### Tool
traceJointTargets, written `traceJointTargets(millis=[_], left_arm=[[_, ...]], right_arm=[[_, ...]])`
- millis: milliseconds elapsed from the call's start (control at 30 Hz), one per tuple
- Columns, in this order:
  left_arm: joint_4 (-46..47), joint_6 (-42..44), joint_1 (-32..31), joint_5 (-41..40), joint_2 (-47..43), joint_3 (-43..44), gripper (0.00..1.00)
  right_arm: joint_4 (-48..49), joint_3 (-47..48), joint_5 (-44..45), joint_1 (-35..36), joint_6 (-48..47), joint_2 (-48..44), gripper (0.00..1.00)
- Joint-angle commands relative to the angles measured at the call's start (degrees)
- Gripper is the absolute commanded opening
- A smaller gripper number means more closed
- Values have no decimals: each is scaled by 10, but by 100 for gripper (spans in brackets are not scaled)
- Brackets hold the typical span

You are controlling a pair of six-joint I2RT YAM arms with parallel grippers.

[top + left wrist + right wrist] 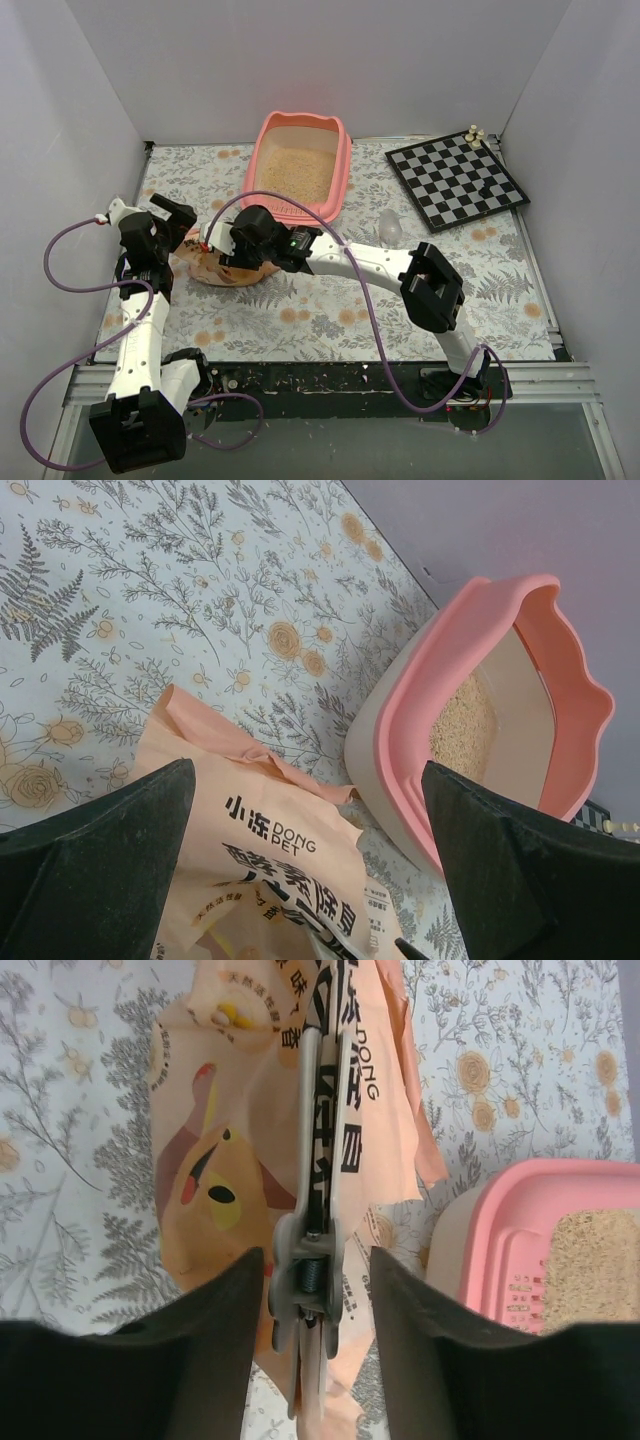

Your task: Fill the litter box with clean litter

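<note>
Overhead: litter box point(345, 172), holding clean litter point(297, 172), long axis front-to-back, just behind the bag point(205, 270); left wrist: left gripper point(308, 780) fingers wide apart above bag, box ahead-right; right wrist: right gripper point(315, 1255) fingers narrowly apart astride grey clip point(318, 1160), box rightward, seemingly nearer this arm.
</note>
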Motion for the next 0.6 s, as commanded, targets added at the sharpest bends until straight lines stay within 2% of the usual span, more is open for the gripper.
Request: traceJointTargets(millis=[0,33,67,267,567], left_arm=[[3,-2,7,11,-10,-6,98],[3,-2,8,11,-11,-6,98],[4,-2,8,11,-10,-6,98],[11,-5,12,33,-11,-14,98],[21,-1,15,63,-12,-20,98]], right_arm=[[26,-11,30,-6,-3,-25,42],[28,-15,33,-8,-1,-27,25],[35,-23,37,-9,-1,-33,2],[132,-124,78,-10,4,-106,1],[122,-216,181,-14,51,-226,1]])
